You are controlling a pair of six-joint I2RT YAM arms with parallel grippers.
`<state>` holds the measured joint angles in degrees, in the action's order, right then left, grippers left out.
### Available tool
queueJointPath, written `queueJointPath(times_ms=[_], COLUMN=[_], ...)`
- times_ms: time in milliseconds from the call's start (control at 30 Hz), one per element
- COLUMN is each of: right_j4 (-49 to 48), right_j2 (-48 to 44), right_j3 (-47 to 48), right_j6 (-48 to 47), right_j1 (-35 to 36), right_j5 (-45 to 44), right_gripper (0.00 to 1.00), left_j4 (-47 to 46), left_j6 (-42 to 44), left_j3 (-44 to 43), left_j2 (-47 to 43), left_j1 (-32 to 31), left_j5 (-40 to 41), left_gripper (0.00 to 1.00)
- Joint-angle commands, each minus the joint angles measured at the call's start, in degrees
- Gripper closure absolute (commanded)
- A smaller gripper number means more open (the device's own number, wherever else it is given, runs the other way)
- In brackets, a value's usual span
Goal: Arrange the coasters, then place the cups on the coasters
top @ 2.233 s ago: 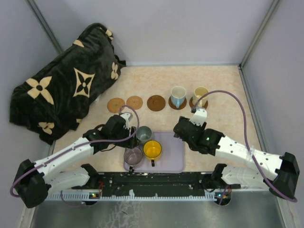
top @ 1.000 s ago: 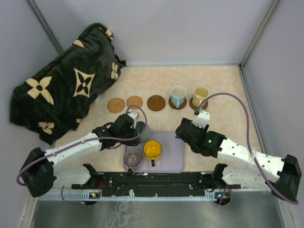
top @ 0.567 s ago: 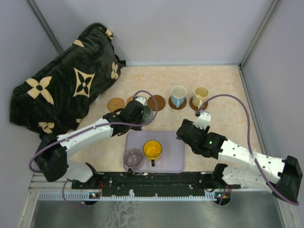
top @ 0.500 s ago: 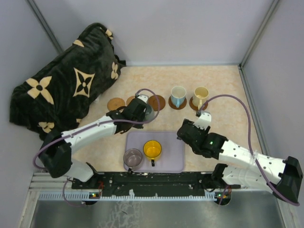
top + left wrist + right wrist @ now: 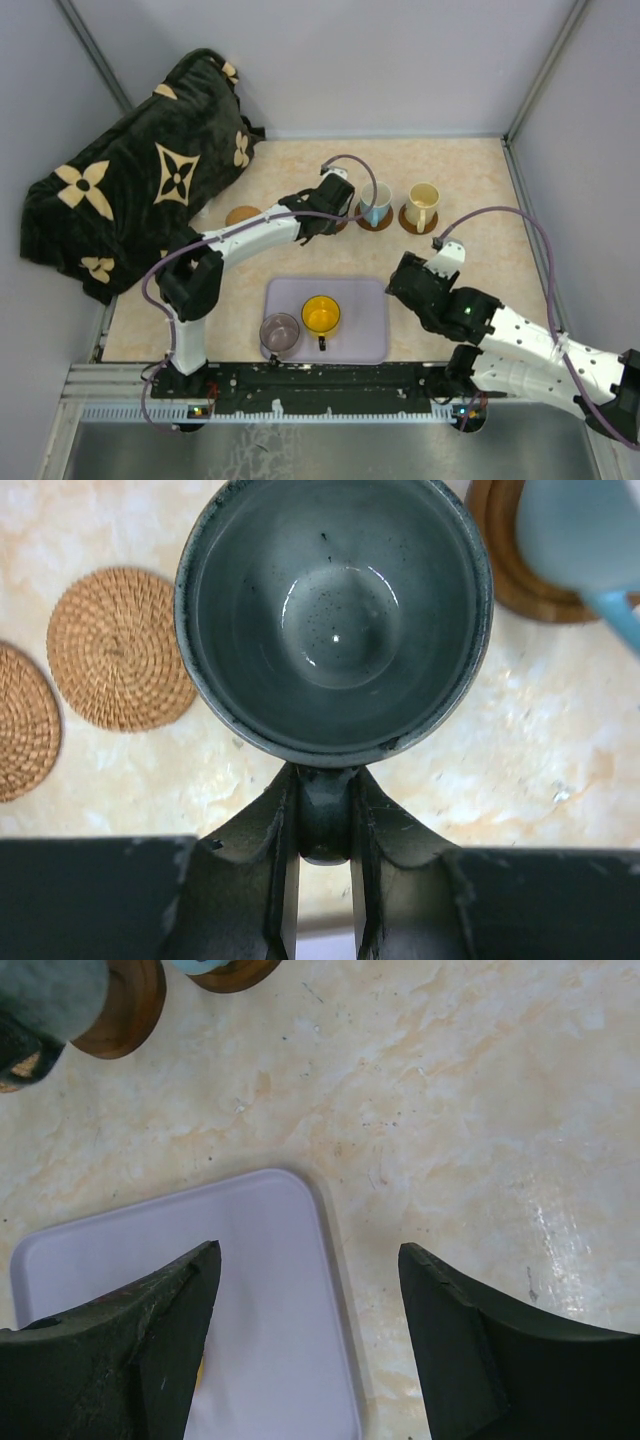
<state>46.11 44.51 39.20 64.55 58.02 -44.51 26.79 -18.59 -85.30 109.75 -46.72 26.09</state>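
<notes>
Left wrist view: grey-green cup (image 5: 335, 610) hides the tabletop (image 5: 520, 750) beneath it, pale blue cup (image 5: 590, 525) is blurred and cropped top right, woven coaster (image 5: 20, 725) is cropped left; right wrist view: lavender tray (image 5: 270, 1290) runs off the bottom.

I see a black plush blanket with cream flower motifs (image 5: 140, 190) bunched at the far left of the beige marble-patterned tabletop (image 5: 470, 180). A lavender rectangular tray with rounded corners (image 5: 367, 320) lies flat near the front edge, apart from the blanket.
</notes>
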Motion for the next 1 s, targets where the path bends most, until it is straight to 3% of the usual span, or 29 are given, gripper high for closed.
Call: queueJointPath(times_ms=[0, 233, 967], right_j4=[1.46, 0.0, -1.55], right_j2=[-1.73, -1.46, 0.0], right_j3=[-0.58, -0.93, -1.42], right_j6=[2.07, 0.43, -0.56], right_j1=[0.43, 0.43, 0.45], right_j5=[-3.89, -2.93, -1.02], right_gripper=[0.28, 0.28, 0.27], left_j4=[-0.09, 7.14, 6.96], left_j6=[-1.94, -6.38, -9.31], left_j3=[-8.84, -17.43, -14.22], left_j2=[2.11, 8.36, 7.87], left_j1=[0.6, 1.21, 2.53], left_j5=[4.29, 4.59, 3.18], left_gripper=[1.0, 1.0, 1.0])
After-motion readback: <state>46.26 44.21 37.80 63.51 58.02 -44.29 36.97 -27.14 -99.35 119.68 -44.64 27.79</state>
